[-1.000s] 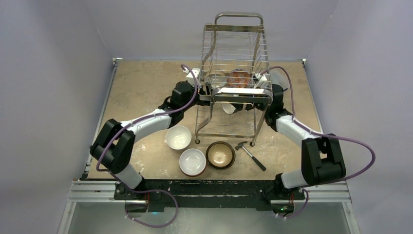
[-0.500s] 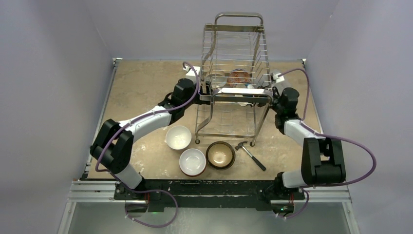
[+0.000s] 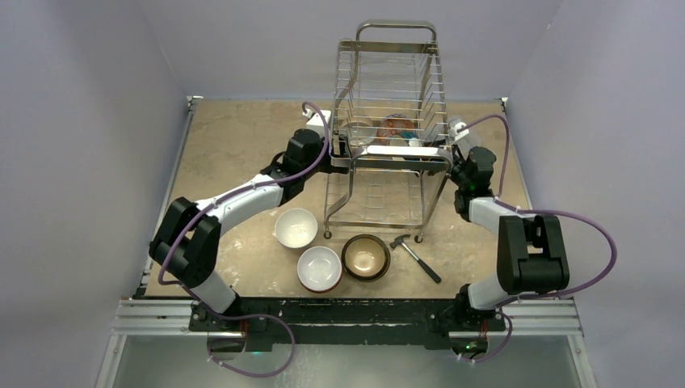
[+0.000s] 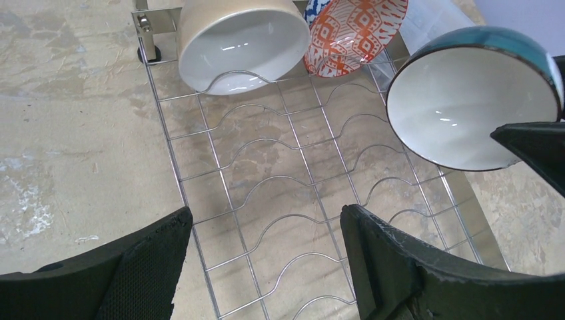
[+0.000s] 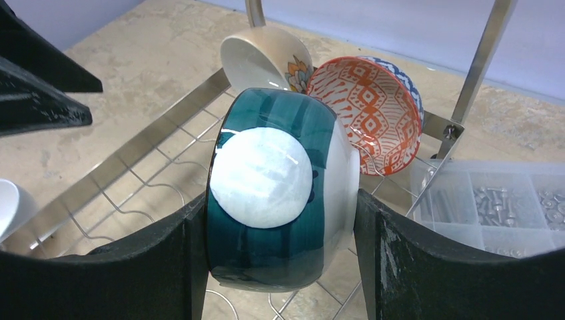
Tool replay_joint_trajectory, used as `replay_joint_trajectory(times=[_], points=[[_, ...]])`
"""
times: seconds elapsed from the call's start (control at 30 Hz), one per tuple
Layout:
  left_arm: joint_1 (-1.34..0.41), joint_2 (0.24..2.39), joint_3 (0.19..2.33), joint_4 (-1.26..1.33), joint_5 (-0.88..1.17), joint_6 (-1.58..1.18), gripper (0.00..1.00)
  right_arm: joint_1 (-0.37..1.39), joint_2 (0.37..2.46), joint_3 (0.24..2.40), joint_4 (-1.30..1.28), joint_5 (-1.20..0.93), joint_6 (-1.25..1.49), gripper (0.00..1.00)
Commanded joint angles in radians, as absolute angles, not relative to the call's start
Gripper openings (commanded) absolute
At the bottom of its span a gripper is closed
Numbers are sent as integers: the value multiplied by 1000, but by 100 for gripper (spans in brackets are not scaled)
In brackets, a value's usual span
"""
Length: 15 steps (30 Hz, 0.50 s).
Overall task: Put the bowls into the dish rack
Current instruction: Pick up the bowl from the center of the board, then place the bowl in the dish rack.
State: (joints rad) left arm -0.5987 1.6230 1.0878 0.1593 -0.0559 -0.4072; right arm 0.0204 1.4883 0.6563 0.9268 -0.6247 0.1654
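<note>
Gripping the teal bowl (image 5: 273, 180): that's the right gripper (image 5: 280, 200), and we see one dark finger pressed against each side of the bowl's wall, clamped firmly on it.
Teal bowl, attitude: it's turned on its side, with the white foot facing the right wrist camera and the white inside looking across at the left arm.
Teal bowl, place: it's inside the dish rack (image 3: 393, 158), low over the wavy-wire shelf under the top basket, on the right side. We can't tell whether its rim touches the wires.
Neighbours on the shelf: a cream bowl (image 4: 243, 43) and a red-and-white patterned bowl (image 4: 353, 33) stand on edge side by side at the far end, just beyond the teal one.
Left gripper (image 4: 265, 213): its jaws are wide apart with nothing between them. It hovers over the bare near end of the same shelf and faces the teal bowl's opening.
Bowls not yet loaded: on the table (image 3: 234, 145) in front of the rack we count three in a cluster, a white bowl (image 3: 296, 227), a second white bowl (image 3: 319, 267) and a dark brown bowl (image 3: 366, 257) with a cream inside.
Hammer (image 3: 416, 257): it lies just right of the dark brown bowl, near the rack's front leg.
Clear plastic box (image 5: 493, 200): it sits on the table beyond the rack, with screws in its compartments.
</note>
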Motion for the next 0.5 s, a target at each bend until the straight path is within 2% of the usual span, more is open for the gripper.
replay_joint_trajectory(times=[0.0,0.47], points=[[-588,1616,1129,184,-24,-390,80,22,1491,723,1069,-686,27,0],[-584,1626,1123,216,82,-393,79,22,1539,706,1192,-821,-255,0]])
